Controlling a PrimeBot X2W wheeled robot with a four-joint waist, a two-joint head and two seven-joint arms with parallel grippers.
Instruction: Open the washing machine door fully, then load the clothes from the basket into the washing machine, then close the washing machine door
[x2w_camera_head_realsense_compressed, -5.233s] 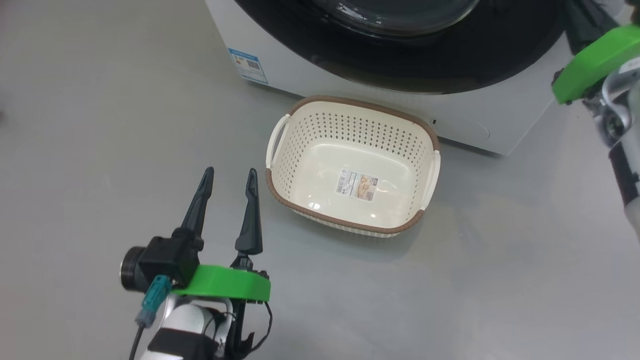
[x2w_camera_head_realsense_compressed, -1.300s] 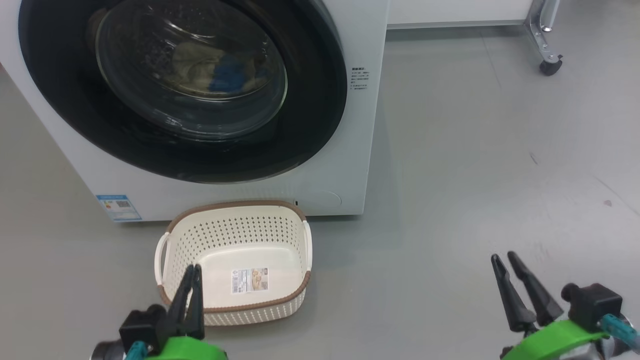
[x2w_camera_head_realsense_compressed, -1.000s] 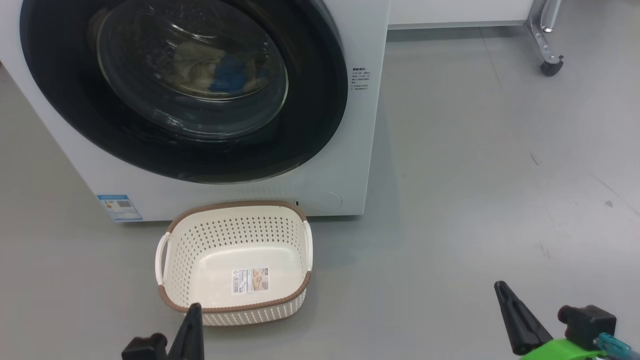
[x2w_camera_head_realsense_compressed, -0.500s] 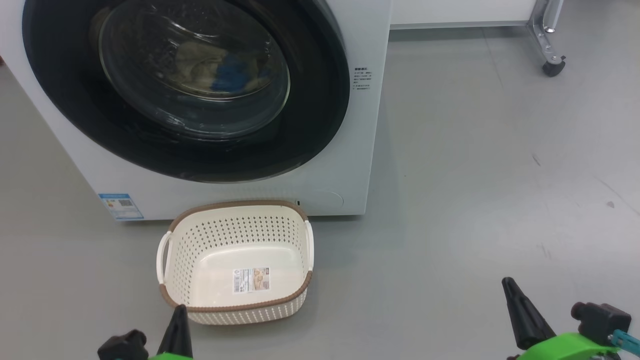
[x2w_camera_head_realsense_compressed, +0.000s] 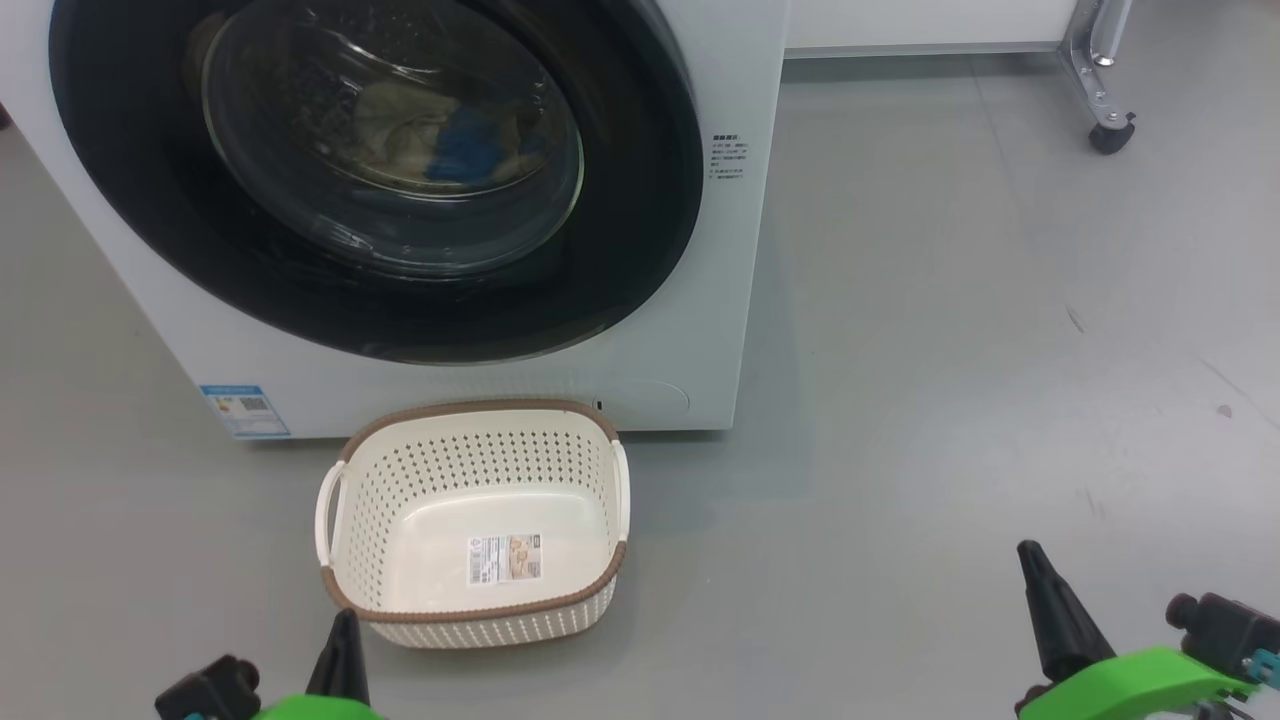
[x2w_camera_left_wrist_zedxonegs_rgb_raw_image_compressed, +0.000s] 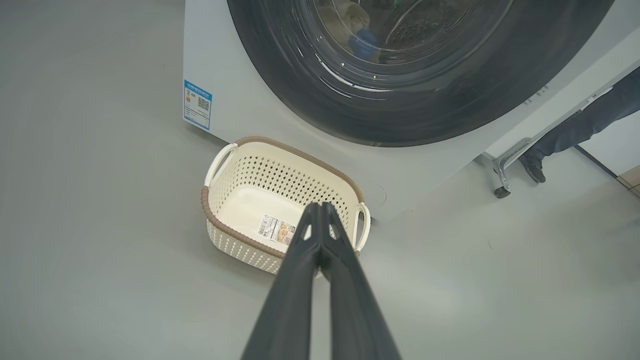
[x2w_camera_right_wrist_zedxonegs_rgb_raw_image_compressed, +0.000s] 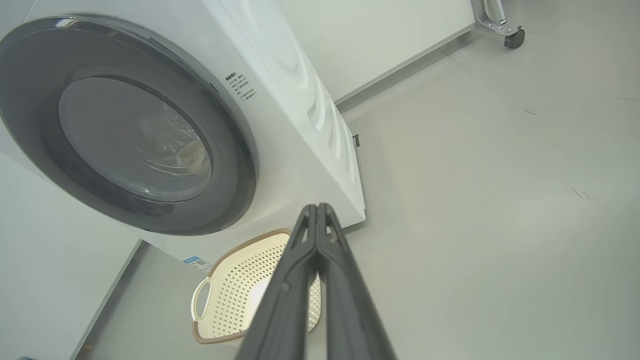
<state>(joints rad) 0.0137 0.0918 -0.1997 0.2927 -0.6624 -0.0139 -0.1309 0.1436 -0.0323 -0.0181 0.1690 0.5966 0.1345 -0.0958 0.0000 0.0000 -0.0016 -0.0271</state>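
Observation:
The white washing machine (x2w_camera_head_realsense_compressed: 720, 300) stands at the back with its round black-rimmed door (x2w_camera_head_realsense_compressed: 620, 260) shut flat against the front. Behind the glass lie the cream-yellow and blue clothes (x2w_camera_head_realsense_compressed: 440, 130). The cream basket (x2w_camera_head_realsense_compressed: 470, 520) sits on the floor just in front of the machine with nothing in it but a sticker label. My left gripper (x2w_camera_head_realsense_compressed: 343, 625) is shut at the bottom left, near the basket's front rim. My right gripper (x2w_camera_head_realsense_compressed: 1035, 565) is shut at the bottom right, well apart from the basket. Each wrist view shows its own fingers (x2w_camera_left_wrist_zedxonegs_rgb_raw_image_compressed: 320, 235) (x2w_camera_right_wrist_zedxonegs_rgb_raw_image_compressed: 315, 225) pressed together and holding nothing.
A metal frame leg on a castor (x2w_camera_head_realsense_compressed: 1105, 135) stands at the far right. A person's dark trouser leg and shoe (x2w_camera_left_wrist_zedxonegs_rgb_raw_image_compressed: 560, 145) appear beyond the machine's corner. Grey floor (x2w_camera_head_realsense_compressed: 950, 350) stretches to the right of the machine.
Both grippers have sunk toward the bottom edge of the head view; the right one has closed its last small gap. Five seconds ago the left gripper was open and the head looked down at the basket.

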